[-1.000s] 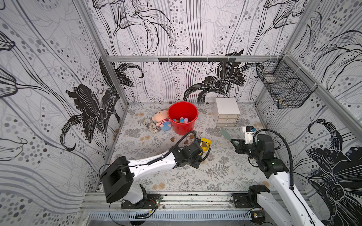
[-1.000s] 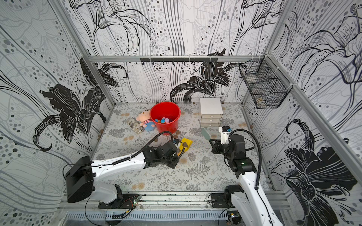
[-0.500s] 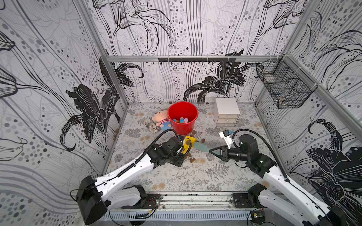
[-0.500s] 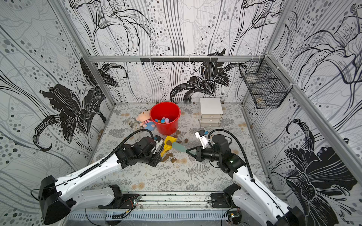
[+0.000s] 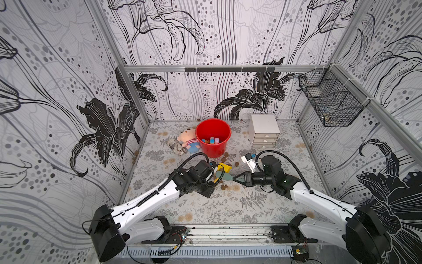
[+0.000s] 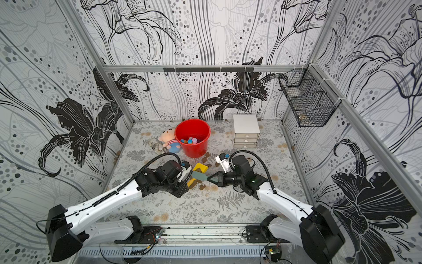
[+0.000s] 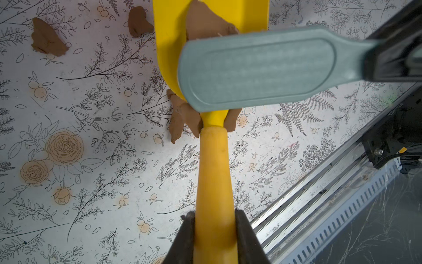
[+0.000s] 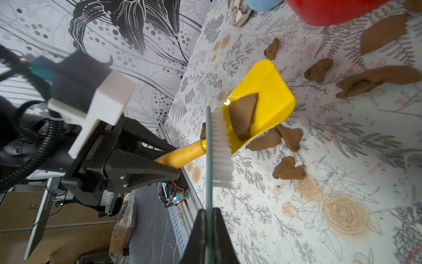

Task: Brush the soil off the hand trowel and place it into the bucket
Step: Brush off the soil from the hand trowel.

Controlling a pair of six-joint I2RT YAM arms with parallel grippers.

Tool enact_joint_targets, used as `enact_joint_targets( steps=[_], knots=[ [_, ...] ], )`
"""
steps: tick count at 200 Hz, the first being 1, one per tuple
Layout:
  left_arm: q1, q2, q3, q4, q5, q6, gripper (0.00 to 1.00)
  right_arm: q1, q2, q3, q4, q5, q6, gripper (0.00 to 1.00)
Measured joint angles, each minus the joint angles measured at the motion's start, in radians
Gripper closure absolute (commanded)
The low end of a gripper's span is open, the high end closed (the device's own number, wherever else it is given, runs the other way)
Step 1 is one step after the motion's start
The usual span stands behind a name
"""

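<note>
Several soil clumps litter the floral tabletop.

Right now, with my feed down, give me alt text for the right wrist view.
The right gripper holds a white-bristled teal brush edge-on at the blade of the yellow trowel, where one brown soil clump sits. The left gripper grips its handle; more clumps lie on the floral table, with the red bucket at the frame's edge.

White arm shells, black joints, black ribbed cables.
</note>
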Motion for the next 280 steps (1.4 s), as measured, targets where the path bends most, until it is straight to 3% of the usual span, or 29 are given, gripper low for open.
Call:
enact_joint_targets(
  steps=[53, 104, 158, 190, 229, 280],
  knots=[
    [-0.003, 0.006, 0.001, -0.028, -0.016, -0.003, 1.0, -0.177, -0.035, 0.027, -0.053, -0.041, -0.04, 1.0],
    [-0.003, 0.003, 0.001, -0.034, -0.019, -0.012, 1.0, -0.032, -0.143, -0.013, -0.039, -0.018, -0.009, 1.0],
    [-0.007, -0.015, -0.004, -0.033, -0.001, -0.017, 1.0, 0.027, -0.001, -0.064, 0.088, 0.0, 0.07, 1.0],
    [-0.009, -0.016, -0.02, -0.03, -0.002, -0.019, 1.0, 0.01, 0.029, -0.029, 0.05, -0.002, 0.042, 1.0],
    [-0.014, -0.056, -0.044, -0.005, -0.002, -0.021, 1.0, -0.163, -0.029, -0.016, -0.017, 0.001, 0.017, 1.0],
    [-0.017, -0.063, -0.057, 0.05, -0.005, -0.016, 1.0, -0.052, -0.078, -0.057, 0.084, -0.018, 0.129, 1.0]
  ],
)
